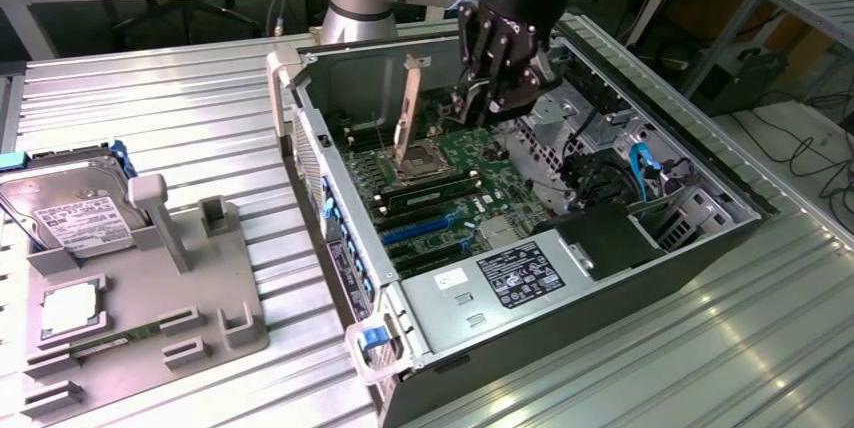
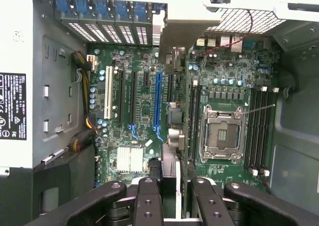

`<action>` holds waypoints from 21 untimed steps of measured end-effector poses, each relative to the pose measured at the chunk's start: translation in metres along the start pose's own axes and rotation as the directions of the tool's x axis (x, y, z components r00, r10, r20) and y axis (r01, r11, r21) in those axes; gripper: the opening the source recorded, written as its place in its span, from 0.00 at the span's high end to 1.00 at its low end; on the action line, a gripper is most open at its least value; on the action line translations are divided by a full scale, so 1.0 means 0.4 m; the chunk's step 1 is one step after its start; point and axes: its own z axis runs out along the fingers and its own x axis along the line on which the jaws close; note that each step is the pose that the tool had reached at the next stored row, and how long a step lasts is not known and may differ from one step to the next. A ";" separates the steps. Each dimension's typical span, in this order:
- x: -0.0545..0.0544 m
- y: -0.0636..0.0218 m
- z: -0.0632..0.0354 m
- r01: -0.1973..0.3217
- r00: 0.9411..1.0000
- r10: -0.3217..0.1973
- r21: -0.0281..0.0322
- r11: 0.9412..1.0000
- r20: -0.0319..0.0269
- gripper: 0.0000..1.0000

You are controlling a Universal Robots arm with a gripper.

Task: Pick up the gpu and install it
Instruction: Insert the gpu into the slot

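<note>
Sideways on the table [image 1: 160,98], toward the exterior view's right edge, lies the open computer case [image 1: 721,238]; above its motherboard [image 1: 454,188] the gripper [image 2: 174,201] pinches the gpu [image 2: 173,121] edge-on, bracket seemingly toward the case's rear wall.

The table [image 1: 160,118] is ribbed bare metal with a bright sheen. The computer case [image 1: 350,83] is grey sheet metal, matt inside. The gripper [image 2: 175,186] is smooth, semi-gloss black. The gpu [image 1: 414,88] has a pale, dull metal bracket. The fixture tray [image 1: 134,308] is matt grey plastic.
</note>
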 end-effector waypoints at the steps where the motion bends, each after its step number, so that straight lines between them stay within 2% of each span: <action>1: 0.000 0.000 0.001 0.000 1.000 0.000 0.000 1.000 0.000 0.72; 8: 0.000 0.000 0.013 0.001 1.000 -0.001 0.000 1.000 0.000 0.72; 21: 0.001 0.000 0.049 0.001 1.000 -0.001 0.000 1.000 0.000 0.72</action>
